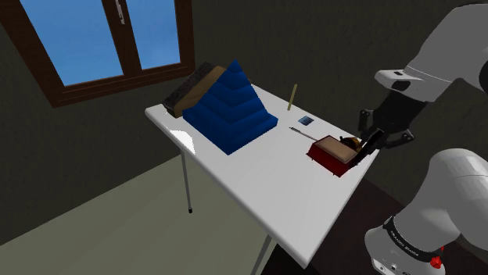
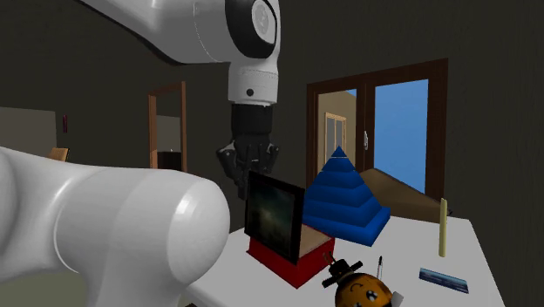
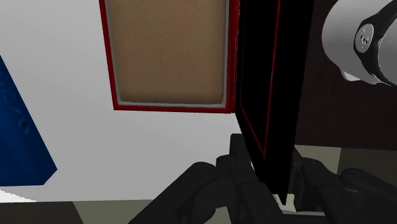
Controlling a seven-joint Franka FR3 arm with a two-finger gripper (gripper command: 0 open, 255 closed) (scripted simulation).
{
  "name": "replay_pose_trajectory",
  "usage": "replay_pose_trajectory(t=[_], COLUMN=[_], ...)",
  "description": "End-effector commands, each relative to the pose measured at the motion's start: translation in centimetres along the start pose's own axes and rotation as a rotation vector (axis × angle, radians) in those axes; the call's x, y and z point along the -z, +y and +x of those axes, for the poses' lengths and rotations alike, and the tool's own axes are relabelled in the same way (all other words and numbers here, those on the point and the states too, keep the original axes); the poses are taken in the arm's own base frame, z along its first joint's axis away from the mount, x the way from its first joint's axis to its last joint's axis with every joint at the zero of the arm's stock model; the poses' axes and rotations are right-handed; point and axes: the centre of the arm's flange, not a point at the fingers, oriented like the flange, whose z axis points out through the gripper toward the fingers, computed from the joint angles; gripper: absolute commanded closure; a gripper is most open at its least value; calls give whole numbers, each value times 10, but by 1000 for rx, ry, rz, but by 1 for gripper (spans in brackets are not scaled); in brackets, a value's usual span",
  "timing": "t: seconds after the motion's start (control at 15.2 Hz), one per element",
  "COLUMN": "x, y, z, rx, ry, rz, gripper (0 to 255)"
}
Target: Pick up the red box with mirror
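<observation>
The red box (image 1: 327, 153) sits near the white table's (image 1: 258, 183) edge closest to the arm, its tan-lined tray (image 3: 168, 51) open. Its upright lid (image 2: 275, 216) carries a dark mirror. My black gripper (image 1: 362, 150) comes down on the lid's top edge (image 2: 250, 179). In the wrist view the thin black, red-edged lid (image 3: 261, 83) stands between my fingers (image 3: 236, 159), and both touch it, so the gripper (image 3: 270, 175) is shut on the lid. The box's base rests on the table.
A blue stepped pyramid (image 1: 232, 109) fills the table's middle, with a dark brown block (image 1: 191, 87) behind it. An upright stick (image 1: 292, 97), a small card (image 1: 304, 120) and a pen (image 1: 301, 130) lie beyond the box. A bee toy (image 2: 362, 289) stands right beside it.
</observation>
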Motion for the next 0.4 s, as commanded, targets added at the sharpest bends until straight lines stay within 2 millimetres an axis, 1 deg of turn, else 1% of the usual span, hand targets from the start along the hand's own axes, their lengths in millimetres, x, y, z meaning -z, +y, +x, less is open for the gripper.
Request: replay_pose_trajectory(t=[0.0, 0.2, 0.33], x=[10, 26, 27], y=[1, 1, 1], z=[1, 3, 3], rx=[0, 0, 0], ry=[0, 0, 1], rz=[-2, -2, -2], gripper=[255, 255, 255])
